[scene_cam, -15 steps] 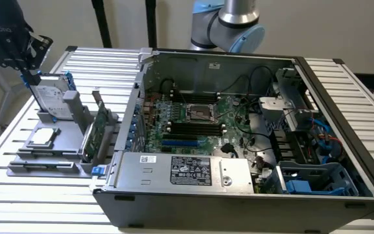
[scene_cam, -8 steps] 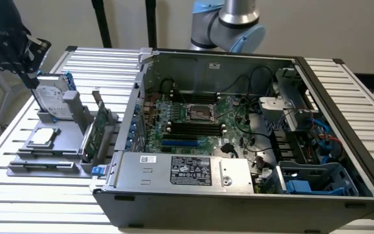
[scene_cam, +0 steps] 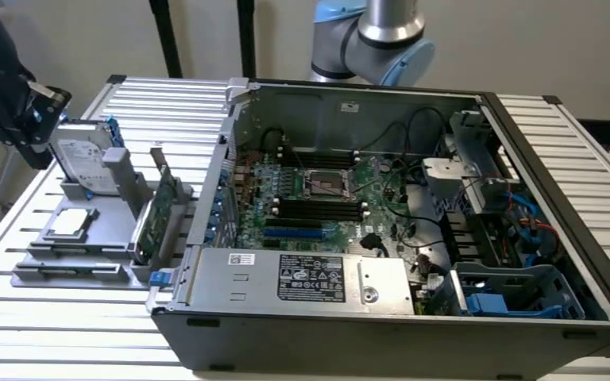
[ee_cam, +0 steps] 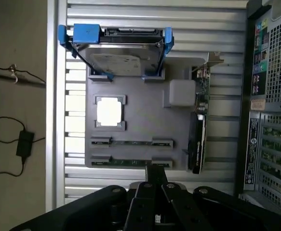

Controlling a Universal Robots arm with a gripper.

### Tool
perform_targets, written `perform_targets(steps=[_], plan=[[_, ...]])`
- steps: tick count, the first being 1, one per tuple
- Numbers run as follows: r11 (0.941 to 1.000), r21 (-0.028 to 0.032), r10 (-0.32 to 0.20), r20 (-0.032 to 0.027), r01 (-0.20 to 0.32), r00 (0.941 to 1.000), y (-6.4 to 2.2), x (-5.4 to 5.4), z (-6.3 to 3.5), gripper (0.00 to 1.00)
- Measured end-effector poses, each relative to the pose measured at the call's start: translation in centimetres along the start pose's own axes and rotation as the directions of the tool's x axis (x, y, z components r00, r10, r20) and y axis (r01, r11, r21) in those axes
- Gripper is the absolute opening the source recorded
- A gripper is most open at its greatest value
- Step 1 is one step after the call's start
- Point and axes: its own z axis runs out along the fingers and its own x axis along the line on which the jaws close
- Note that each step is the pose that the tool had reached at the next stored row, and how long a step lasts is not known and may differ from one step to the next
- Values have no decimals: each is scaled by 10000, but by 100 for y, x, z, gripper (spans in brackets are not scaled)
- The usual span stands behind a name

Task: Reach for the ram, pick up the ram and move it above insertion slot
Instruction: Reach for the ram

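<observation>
At the exterior view's far left, the black pincer [scene_cam: 28,107] hangs high over the edge of the slatted desk [scene_cam: 61,333], apart from everything on it. Seen from the wrist view, it looks clenched, with nothing held in it.

Just to its right on the desk sits a gray holder [scene_cam: 98,238]. A silver hard drive [scene_cam: 77,155] stands upright at the holder's back. A square processor chip [scene_cam: 72,224] lies flat in its middle. The ram [ee_cam: 130,162] is seated in the slot along the holder's front edge, with a second stick [ee_cam: 130,142] in the slot just beside it. A green expansion card [scene_cam: 156,214] stands on edge at the holder's right side.

Farther right lies the open computer case [scene_cam: 283,333], its motherboard [scene_cam: 326,198] exposed.
</observation>
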Motion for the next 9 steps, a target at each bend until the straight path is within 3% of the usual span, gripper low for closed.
perform_targets(steps=[6,9], plan=[[10000,0,1,1,-1,10000,-275,14,69,11],[10000,3,2,2,-2,10000,-322,34,85,11]])
